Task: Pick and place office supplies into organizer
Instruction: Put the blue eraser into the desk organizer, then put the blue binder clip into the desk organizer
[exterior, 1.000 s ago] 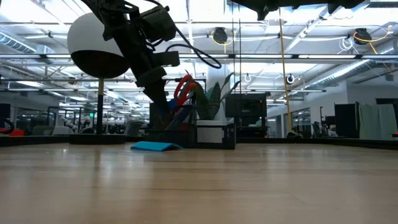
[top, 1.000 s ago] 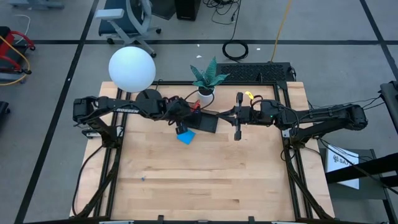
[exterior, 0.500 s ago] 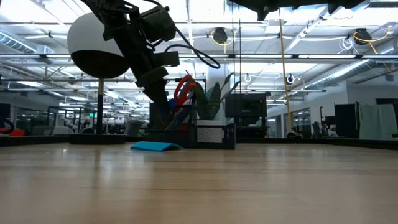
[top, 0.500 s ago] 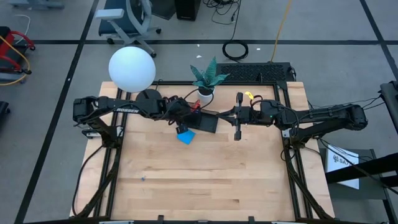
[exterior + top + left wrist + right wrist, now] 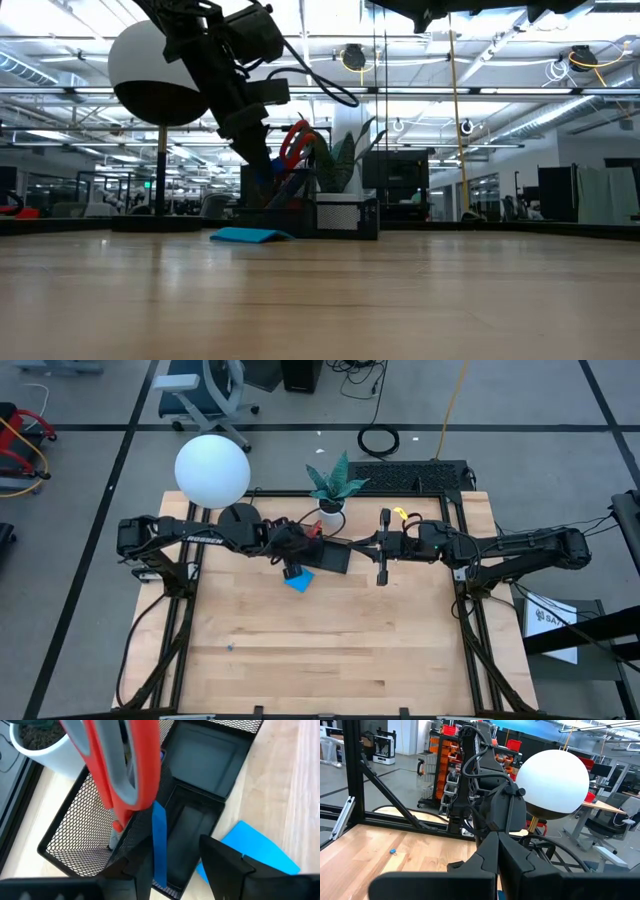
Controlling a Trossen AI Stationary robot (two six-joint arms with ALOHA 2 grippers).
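The black organizer [image 5: 205,755] stands at the table's far middle, beside the white plant pot [image 5: 45,750]. Red-handled scissors [image 5: 125,765] stand handles-up in its mesh compartment [image 5: 75,830]. A blue pen [image 5: 159,840] stands in the compartment next to it. My left gripper [image 5: 175,865] hovers open over the pen, one finger on either side. The blue note pad [image 5: 255,850] lies flat on the table by the organizer's near side. My right gripper [image 5: 498,855] waits shut to the organizer's right. My left gripper comes at the blue pen [image 5: 160,860] from above, with its fingers on either side. The pen lies close to one finger [image 5: 140,870]; whether they touch I cannot tell. The pen's lower end is down in the organizer's compartment.
A lamp with a white globe [image 5: 212,470] and a round black base [image 5: 238,515] stands at the far left. The plant [image 5: 335,480] is behind the organizer. A tiny blue piece [image 5: 229,647] lies on the open wood toward the near left.
My left gripper has opened a little above the organizer. The scissors, note pad and organizer stay where they were.
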